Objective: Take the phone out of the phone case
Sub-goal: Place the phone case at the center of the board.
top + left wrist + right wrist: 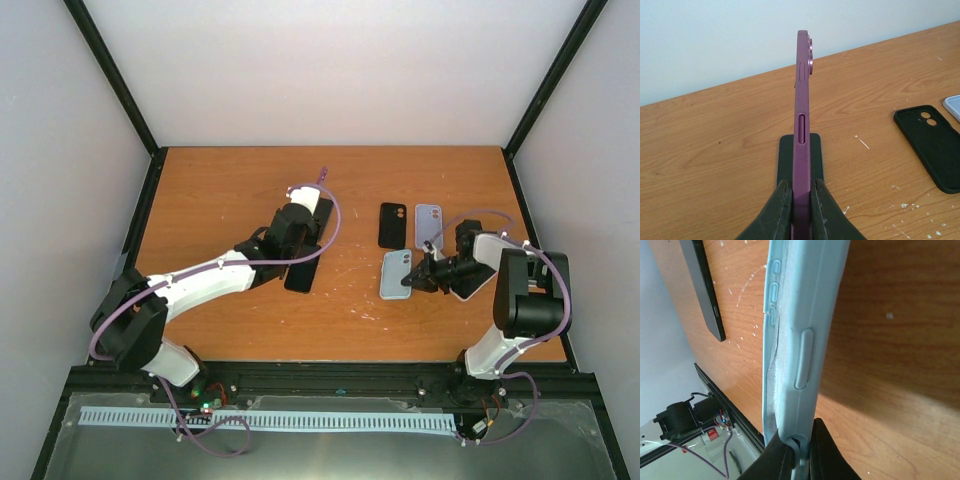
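Observation:
My left gripper (312, 208) (801, 189) is shut on a purple phone case (802, 115), holding it on edge above the table, camera end pointing away. A dark phone (785, 157) (303, 271) lies flat on the table right beneath it. My right gripper (421, 277) (799, 442) is shut on the rim of a light blue case (395, 275) (805, 310), which is tilted up off the wood. The blue case looks empty; I cannot tell whether the purple one has a phone inside.
A black case (392, 225) (932, 145) and a pale lavender case (428, 224) lie side by side behind the blue one. A black flat item (470, 288) with a white rim lies under my right arm. The dark phone also shows in the right wrist view (702, 287). White specks dot the wooden table (230, 190).

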